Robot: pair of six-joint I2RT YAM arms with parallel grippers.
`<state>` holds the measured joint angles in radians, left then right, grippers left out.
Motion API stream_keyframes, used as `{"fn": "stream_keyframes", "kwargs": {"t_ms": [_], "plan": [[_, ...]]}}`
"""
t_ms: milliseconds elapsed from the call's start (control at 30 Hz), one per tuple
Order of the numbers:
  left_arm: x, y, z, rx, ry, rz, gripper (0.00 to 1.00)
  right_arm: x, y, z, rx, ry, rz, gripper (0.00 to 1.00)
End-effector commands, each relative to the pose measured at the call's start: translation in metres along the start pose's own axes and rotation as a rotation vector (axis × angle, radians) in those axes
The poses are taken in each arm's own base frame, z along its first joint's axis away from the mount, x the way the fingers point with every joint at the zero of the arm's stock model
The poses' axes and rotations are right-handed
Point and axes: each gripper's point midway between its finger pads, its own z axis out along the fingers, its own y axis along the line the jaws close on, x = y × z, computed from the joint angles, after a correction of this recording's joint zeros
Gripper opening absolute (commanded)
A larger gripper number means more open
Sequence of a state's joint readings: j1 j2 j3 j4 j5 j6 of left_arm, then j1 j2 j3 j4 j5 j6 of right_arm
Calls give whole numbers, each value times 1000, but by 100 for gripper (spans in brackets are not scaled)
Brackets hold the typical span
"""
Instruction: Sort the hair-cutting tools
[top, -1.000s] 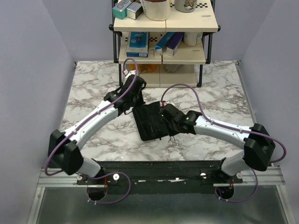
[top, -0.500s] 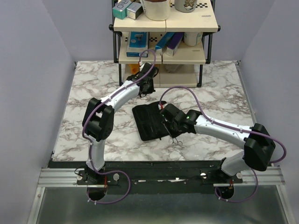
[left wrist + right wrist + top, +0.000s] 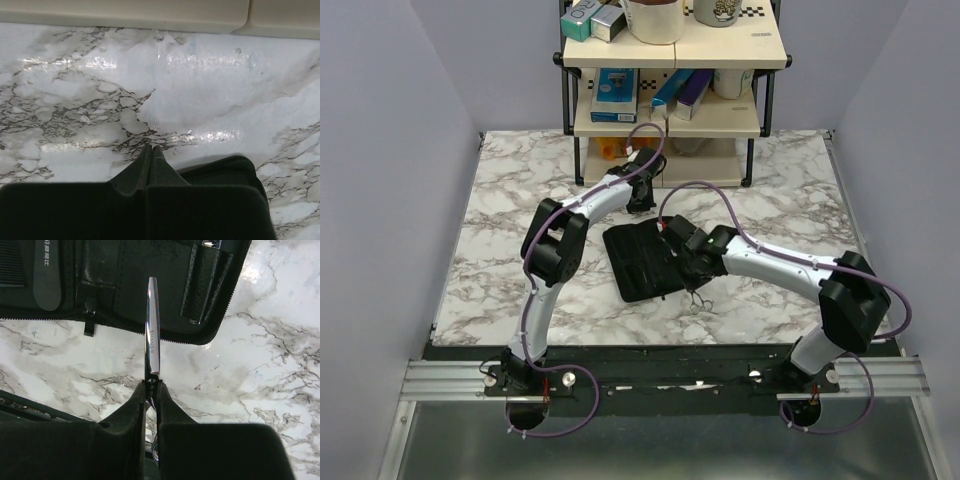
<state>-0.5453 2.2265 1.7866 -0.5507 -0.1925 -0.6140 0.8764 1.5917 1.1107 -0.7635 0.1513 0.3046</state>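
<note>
Scissors pinched blade-forward in right jaws at edge of open black pouch, left jaws closed empty near shelf

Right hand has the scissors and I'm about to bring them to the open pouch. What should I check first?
1. Grip: ok. The right hand is clamped on the scissors, blades closed and pointing at the pouch.
2. Pouch open: ok. It is unzipped, with the inside facing up.
3. Left hand out of the way: ok. It is shut and empty, over the marble table just past the pouch's edge.
4. Blade tip height above the pouch: cannot tell.
5. Free slot for the scissors: cannot tell.
6. Black comb clear of the blade's path: ok. It sits off to one side inside the pouch.
</note>
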Motion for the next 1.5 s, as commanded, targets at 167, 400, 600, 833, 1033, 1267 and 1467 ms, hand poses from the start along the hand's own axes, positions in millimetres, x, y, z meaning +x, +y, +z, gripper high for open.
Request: {"fn": "stream_keyframes", "kwargs": {"t_ms": [167,400,600,833,1033,1267,1467], "plan": [[44,10,12,3,125,4,0,-10,-3,14,-18,72,-22,1],[68,20,11,8,165,-12,0,-12,-3,25,-24,109,-35,1],[80,19,12,35,188,-29,0,-11,-5,30,-15,132,-43,1],[85,16,8,57,190,-34,0,-28,-7,40,6,107,-7,1],[97,19,5,65,203,-36,0,-52,-10,51,5,74,37,1],[106,24,4,62,210,-37,0,-80,-8,66,4,31,52,1],[104,25,0,63,205,-29,0,-97,-14,80,52,-48,76,1]]}}
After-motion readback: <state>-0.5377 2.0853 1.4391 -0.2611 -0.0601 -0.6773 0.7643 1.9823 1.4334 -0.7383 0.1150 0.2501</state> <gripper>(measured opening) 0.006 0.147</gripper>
